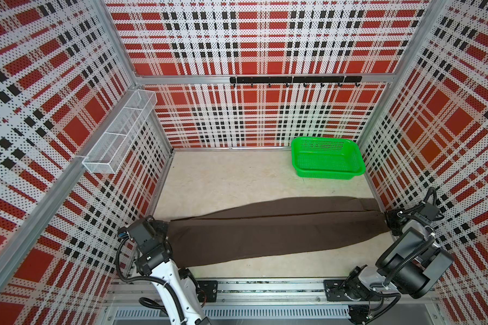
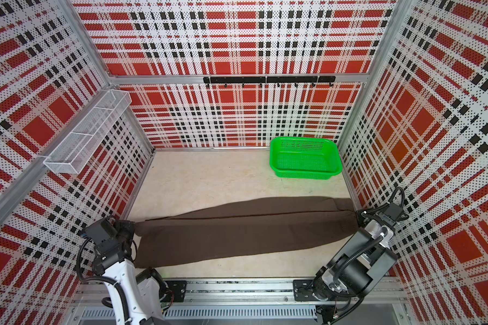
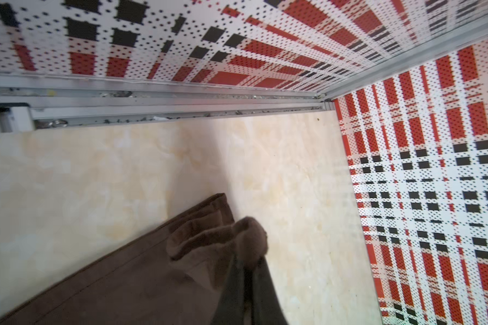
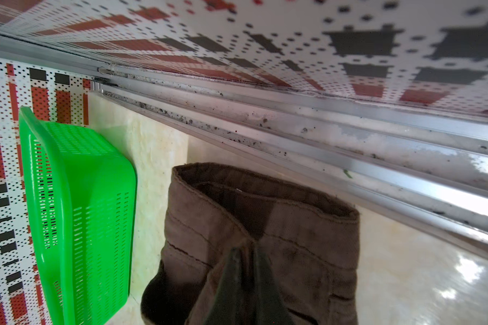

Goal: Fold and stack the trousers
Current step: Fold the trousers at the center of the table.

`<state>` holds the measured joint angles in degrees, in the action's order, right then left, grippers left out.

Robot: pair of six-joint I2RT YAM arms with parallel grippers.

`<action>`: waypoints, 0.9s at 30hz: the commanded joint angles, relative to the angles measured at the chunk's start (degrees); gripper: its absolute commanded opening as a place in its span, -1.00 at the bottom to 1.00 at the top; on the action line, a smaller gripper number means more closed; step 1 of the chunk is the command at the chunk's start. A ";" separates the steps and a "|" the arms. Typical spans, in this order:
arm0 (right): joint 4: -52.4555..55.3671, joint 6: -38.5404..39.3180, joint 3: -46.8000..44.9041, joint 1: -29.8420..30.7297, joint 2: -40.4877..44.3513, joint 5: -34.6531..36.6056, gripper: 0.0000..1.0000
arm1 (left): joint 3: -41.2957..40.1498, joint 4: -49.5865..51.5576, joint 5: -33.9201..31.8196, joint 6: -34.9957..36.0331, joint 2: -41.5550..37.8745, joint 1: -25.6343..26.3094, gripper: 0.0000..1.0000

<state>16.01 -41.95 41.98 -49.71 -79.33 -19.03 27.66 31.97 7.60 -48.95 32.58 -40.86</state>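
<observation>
Left gripper (image 1: 165, 226): jaws clenched on a bunched corner of the trousers (image 1: 265, 233) at their left end. In the left wrist view the dark fingertips (image 3: 245, 281) pinch a wad of brown cloth with no gap showing between them.

Right gripper (image 1: 388, 222): also clamped tight, grasping the right end of the trousers. The right wrist view shows its fingertips (image 4: 237, 270) meeting on a fold just behind a hemmed, open end of the cloth (whether waist or leg I cannot tell).

Arms: both reach out from the front rail, the left one bent toward the left wall, the right one bent toward the right wall. Wrists are low and near the table (image 1: 223, 180).

Trousers: stretched nearly wall to wall across the front half of the table, lying long and flat between the two grippers. They are wider at the left end and narrower at the right.

Green basket (image 1: 326, 175): far right corner of the table, well apart from the trousers.
</observation>
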 commanded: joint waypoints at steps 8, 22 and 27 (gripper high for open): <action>2.04 2.59 0.65 -1.44 0.01 7.92 -1.00 | -3.95 4.81 -1.88 -2.27 -1.44 -3.00 -1.00; 4.18 3.55 0.35 -1.61 -1.95 12.22 -0.92 | -2.92 6.79 -3.92 -2.81 -1.31 -3.00 -1.00; 6.05 3.60 1.35 -1.61 -1.29 13.92 -0.37 | -2.88 6.88 -3.83 -2.91 -1.11 -3.01 -0.87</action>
<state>21.19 -38.74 42.06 -50.17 -80.95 -8.88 23.51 39.13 5.52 -51.57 31.51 -43.22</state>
